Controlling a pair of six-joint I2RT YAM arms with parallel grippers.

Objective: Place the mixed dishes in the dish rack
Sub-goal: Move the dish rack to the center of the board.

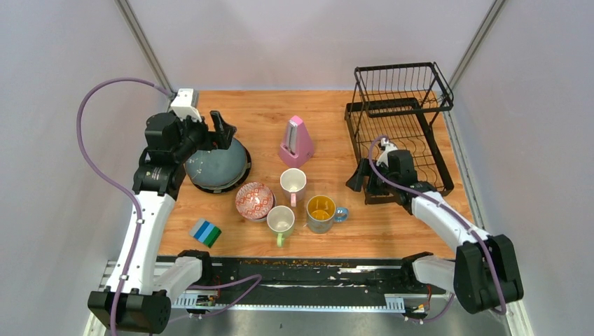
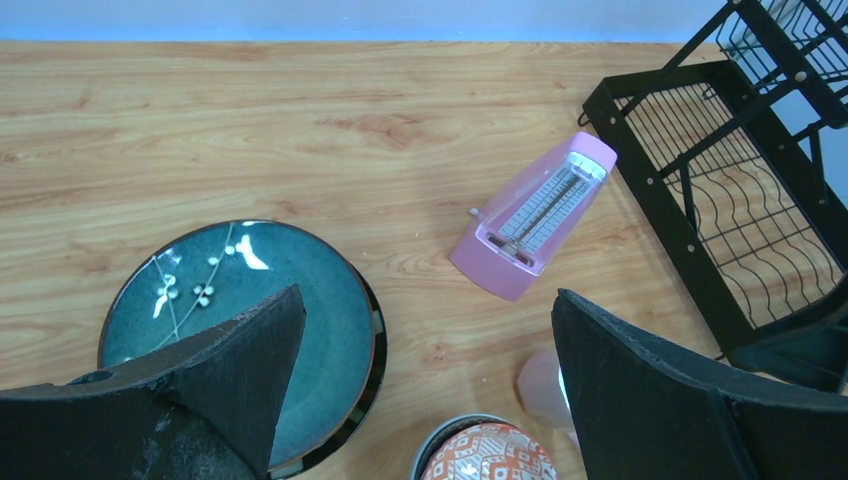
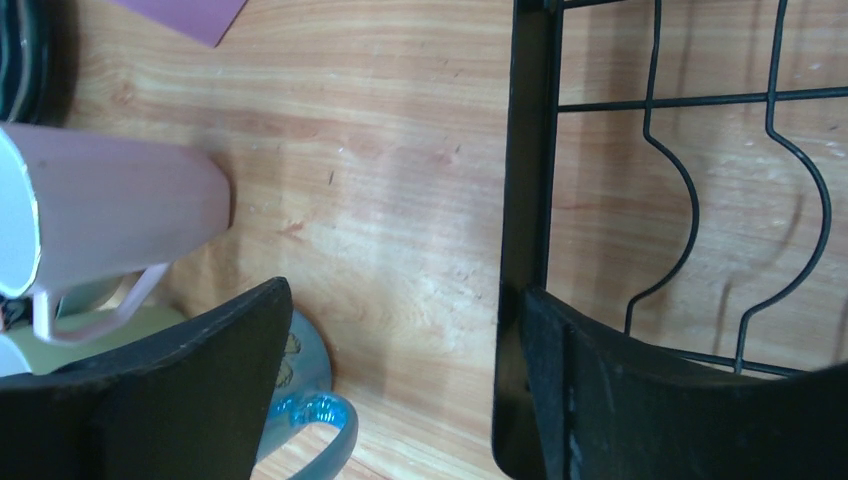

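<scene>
You get bright, even overhead light in all 3 views; faint glare on the plate [image 2: 310, 320], close fingers [image 2: 660, 400] slightly soft (wrist views).

Your left arm [image 1: 143, 224] and right arm [image 1: 438, 212] are white links with black joints, each trailing a purple cable [image 1: 80, 122]; left gripper [image 2: 428, 295] and right gripper [image 3: 403, 290] have black wedge-shaped fingers [image 2: 660, 400].

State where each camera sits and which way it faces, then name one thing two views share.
Top external: above and behind the arms, looking down on the table; both arms show.
Left wrist: above the table, angled down at the plate and metronome; own fingers show.
Right wrist: low, facing the dish rack; own fingers show.
Shared: both wrist views catch the dish rack.
</scene>
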